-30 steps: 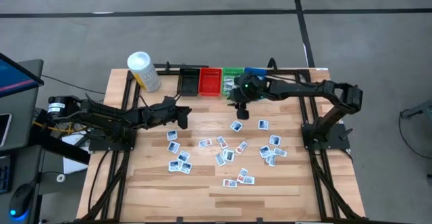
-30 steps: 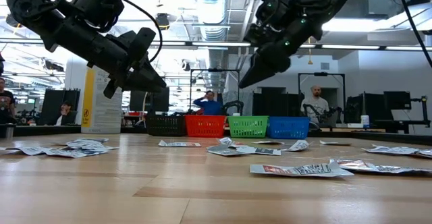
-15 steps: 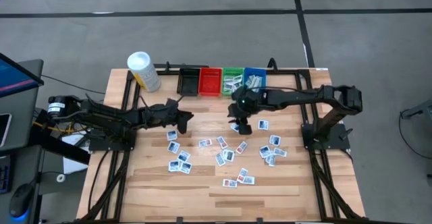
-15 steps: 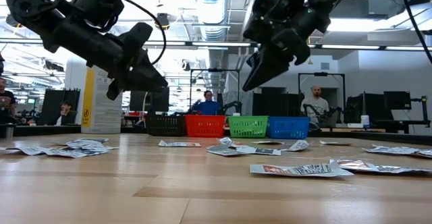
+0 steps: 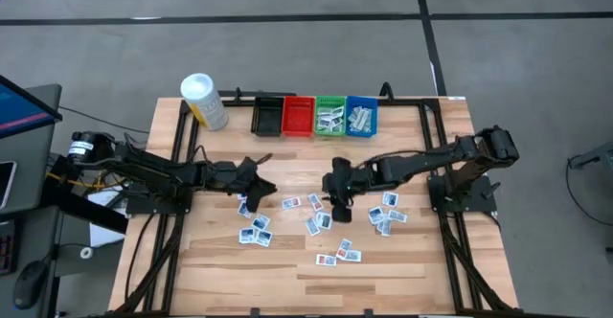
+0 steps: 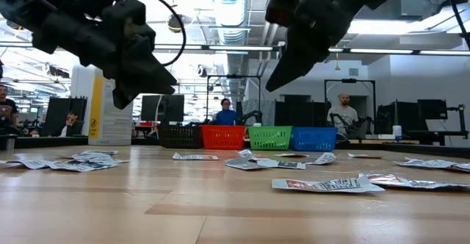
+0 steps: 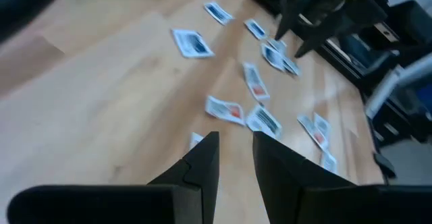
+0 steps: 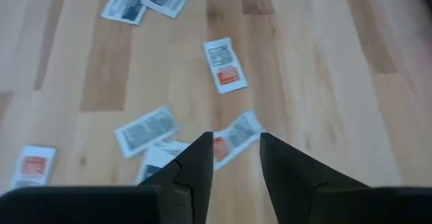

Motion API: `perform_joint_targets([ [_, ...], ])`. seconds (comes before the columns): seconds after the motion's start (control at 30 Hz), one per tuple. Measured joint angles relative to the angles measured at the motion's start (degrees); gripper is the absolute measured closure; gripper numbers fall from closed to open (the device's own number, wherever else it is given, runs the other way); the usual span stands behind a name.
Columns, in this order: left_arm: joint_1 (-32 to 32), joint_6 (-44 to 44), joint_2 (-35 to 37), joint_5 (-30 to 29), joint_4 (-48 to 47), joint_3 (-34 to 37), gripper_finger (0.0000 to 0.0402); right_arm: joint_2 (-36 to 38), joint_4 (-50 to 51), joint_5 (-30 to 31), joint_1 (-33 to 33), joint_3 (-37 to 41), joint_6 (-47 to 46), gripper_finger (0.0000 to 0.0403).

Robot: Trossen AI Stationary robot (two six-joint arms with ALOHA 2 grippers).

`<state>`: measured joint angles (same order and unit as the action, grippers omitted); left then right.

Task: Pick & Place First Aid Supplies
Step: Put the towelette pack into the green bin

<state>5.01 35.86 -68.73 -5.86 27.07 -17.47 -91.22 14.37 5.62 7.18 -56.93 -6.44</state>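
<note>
Both arms hung over the scattered first aid packets at table centre, likely lining up picks. The right gripper, fingers parted and empty, aimed at a packet at its six o'clock. The left gripper, likewise parted, hovered at nine o'clock. Bins waited at twelve.

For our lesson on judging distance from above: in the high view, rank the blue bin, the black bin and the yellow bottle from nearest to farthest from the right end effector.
1. Blue bin, back edge, just behind the right end effector.
2. Black bin, back edge, further left.
3. Yellow bottle, back-left corner.
</note>
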Motion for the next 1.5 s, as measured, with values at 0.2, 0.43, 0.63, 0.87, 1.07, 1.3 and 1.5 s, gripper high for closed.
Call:
perform_joint_targets([
  [0.2, 5.5, 0.0, 0.0, -3.3, 0.0, 0.0, 0.0311, 0.0, 0.0, 3.7, 5.8, 0.0, -7.8, 0.0288],
  [0.43, 11.7, 0.6, 0.0, -10.8, 0.3, 0.0, 0.0311, -5.9, -1.4, 6.3, 9.7, 0.0, -13.2, 0.0288],
  [0.63, 13.9, 0.6, 0.0, -12.7, 0.9, 0.0, 0.0311, -12.7, -4.1, 6.3, 11.9, -0.3, -16.6, 0.0288],
  [0.87, 13.9, 0.8, 0.0, -12.8, 1.3, 0.0, 0.0311, -16.9, -4.9, 6.5, 12.3, -0.9, -18.1, 0.0288],
  [1.07, 13.9, 0.9, 0.0, -12.8, 1.3, 0.0, 0.0311, -19.3, -6.2, 7.3, 12.3, -1.2, -19.1, 0.0288],
  [1.3, 13.9, 0.9, 0.0, -12.8, 1.3, 0.0, 0.0311, -19.5, -5.7, 7.3, 12.3, -1.2, -19.1, 0.0299],
  [1.5, 13.9, 0.9, 0.0, -12.8, 1.3, 0.0, 0.0311, -19.6, -4.8, 7.2, 12.3, -1.1, -19.1, 0.0348],
])
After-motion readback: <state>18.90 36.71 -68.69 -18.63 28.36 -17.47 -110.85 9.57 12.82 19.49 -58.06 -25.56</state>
